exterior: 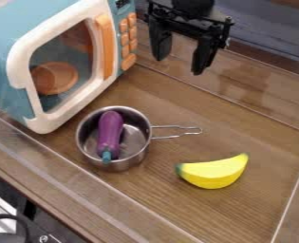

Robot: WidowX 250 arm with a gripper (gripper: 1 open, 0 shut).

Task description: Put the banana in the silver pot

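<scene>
Wooden tabletop [253,104] carries no readable writing or labels. Above it, the gripper [177,55] hangs with its 2 fingers [201,59] spread wide, grasping nothing, well apart from the banana [214,171] and silver pot [137,152].

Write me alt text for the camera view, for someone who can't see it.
A yellow banana lies on a wooden table beside a silver pot that already holds a purple eggplant. The robot's black gripper hangs open above and behind them, next to a toy microwave.
</scene>
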